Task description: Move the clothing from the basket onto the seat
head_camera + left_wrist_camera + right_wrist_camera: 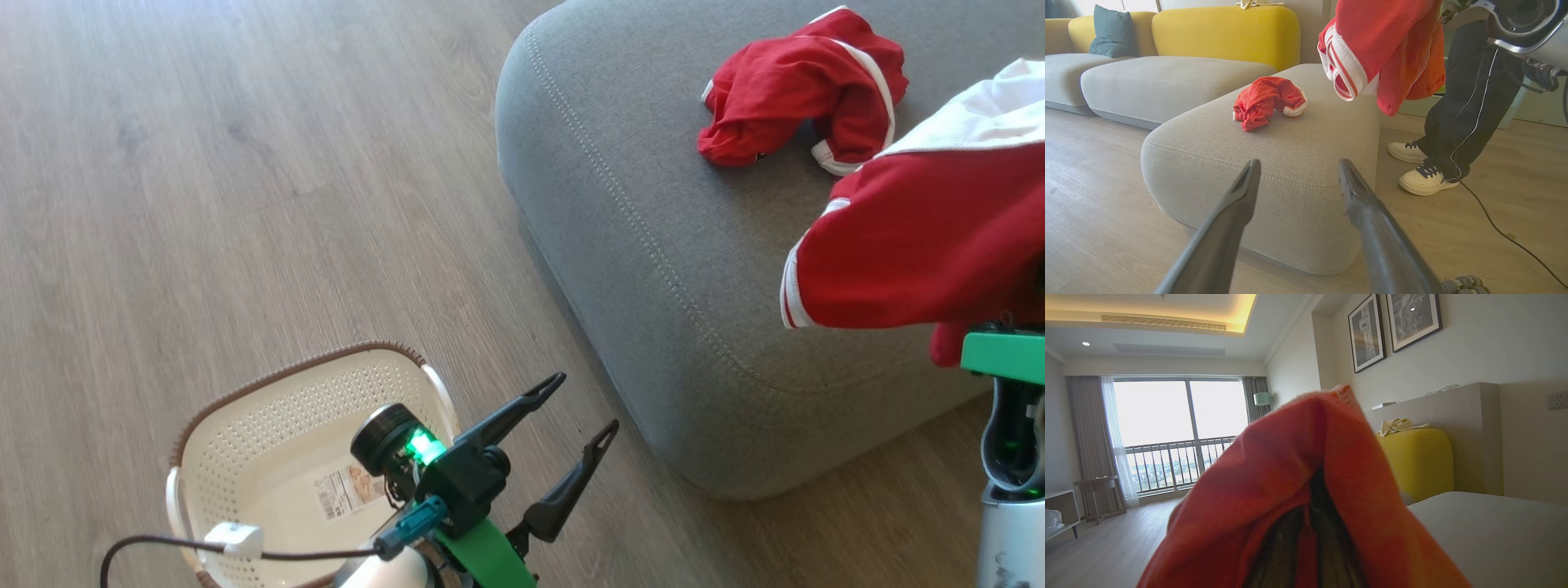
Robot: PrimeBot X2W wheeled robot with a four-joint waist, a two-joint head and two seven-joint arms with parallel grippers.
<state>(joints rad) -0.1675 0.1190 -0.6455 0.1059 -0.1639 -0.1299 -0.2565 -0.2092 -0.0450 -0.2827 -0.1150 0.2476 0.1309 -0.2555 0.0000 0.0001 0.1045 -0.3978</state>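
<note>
At the lower left, the small cream-white perforated plastic basket (269,445) with its brown woven-look rim stood on the wooden floor (204,204). Just right of it, the left claw (586,402) hovered with its two long dark fingers spread wide, gripping nothing and touching nothing, pointed toward the large grey fabric-upholstered seat (620,269). On that seat lay a crumpled bright red garment (804,90) with white trim. Further right, a second red garment (922,245), also white-trimmed, hung above the seat's near edge, pinched in the right claw (1318,486), whose fingers were closed tight with the fabric draped over them.
</note>
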